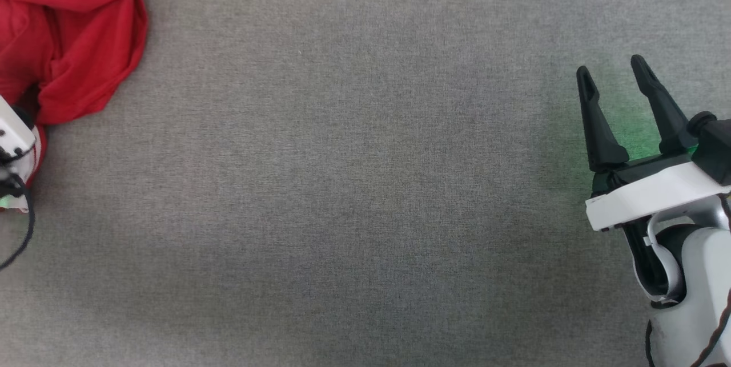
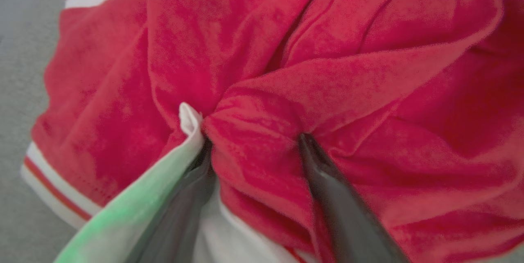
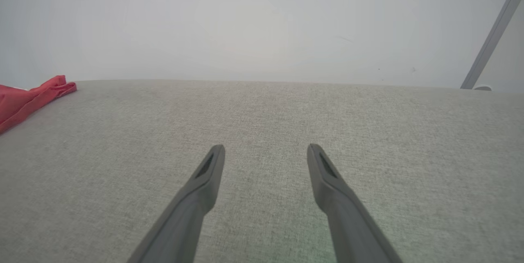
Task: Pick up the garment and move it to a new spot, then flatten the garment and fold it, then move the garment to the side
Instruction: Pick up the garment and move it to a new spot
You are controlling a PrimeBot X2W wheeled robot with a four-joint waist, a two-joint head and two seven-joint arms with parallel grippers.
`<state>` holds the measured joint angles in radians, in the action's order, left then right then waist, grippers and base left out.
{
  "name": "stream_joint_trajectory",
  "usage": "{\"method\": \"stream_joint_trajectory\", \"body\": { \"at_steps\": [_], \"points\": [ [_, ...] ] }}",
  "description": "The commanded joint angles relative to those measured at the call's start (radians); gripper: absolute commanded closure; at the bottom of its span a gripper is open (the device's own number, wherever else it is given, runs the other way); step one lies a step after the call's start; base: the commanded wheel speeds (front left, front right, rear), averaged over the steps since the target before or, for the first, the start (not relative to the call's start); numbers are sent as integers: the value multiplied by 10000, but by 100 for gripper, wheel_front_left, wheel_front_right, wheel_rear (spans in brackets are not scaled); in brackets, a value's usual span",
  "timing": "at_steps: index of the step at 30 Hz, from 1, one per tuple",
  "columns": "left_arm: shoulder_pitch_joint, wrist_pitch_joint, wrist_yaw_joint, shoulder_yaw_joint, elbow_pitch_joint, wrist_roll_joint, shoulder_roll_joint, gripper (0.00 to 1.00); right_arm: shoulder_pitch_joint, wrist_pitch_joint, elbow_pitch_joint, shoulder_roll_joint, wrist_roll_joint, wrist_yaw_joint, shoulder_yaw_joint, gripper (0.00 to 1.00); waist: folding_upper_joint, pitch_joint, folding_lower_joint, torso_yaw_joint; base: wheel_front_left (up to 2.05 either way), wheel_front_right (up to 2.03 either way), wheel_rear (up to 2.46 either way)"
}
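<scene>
At the far left the red shirt lies crumpled on the grey woven surface; my left claw is spread wide and unclenched, fingers dug into its folds. My right claw hangs open over bare grey, facing a pale wall

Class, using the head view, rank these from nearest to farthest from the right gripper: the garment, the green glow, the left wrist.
1. Green glow: between the fingers of the right gripper.
2. Garment: upper left corner.
3. Left wrist: left edge, below the garment.
</scene>
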<state>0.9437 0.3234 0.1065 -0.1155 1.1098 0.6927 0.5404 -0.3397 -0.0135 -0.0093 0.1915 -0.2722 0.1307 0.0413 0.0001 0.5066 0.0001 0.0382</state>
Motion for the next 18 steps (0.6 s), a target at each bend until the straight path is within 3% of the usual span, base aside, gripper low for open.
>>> {"method": "stream_joint_trajectory", "body": {
  "at_steps": [1, 5, 9, 10, 11, 18],
  "points": [
    [-464, 623, -33, -313, 630, -46, -568, 0, -116, 37, -86, -1, 31, 0, -1, 0, -1, 168, -1, -72, 0, 0, 0],
    [-452, 1781, -120, -618, 1473, -92, -1013, 0, -144, 109, -149, 39, 63, 0, -53, 0, -1, 311, -1, -58, 0, 0, 0],
    [-429, 1913, -164, -614, 1762, 7, -1125, 0, -196, 176, -204, 10, 92, 0, -65, 0, -1, 368, -1, -52, 0, 0, 0],
    [-413, 1758, -126, -598, 1778, 47, -1154, 72, -201, 178, -203, -9, 101, 0, -67, 0, -1, 359, -1, -45, 0, 0, 0],
    [-398, 1645, -78, -540, 1778, 134, -1156, 100, -196, 176, -188, -17, 122, 0, -90, 0, -1, 328, -1, -21, 0, 0, 0],
    [282, 427, 185, -485, 1120, 117, -382, 100, 31, 28, -4, -56, 88, 0, -262, 0, -1, -269, -1, 299, 0, 0, 0]
  ]
}}
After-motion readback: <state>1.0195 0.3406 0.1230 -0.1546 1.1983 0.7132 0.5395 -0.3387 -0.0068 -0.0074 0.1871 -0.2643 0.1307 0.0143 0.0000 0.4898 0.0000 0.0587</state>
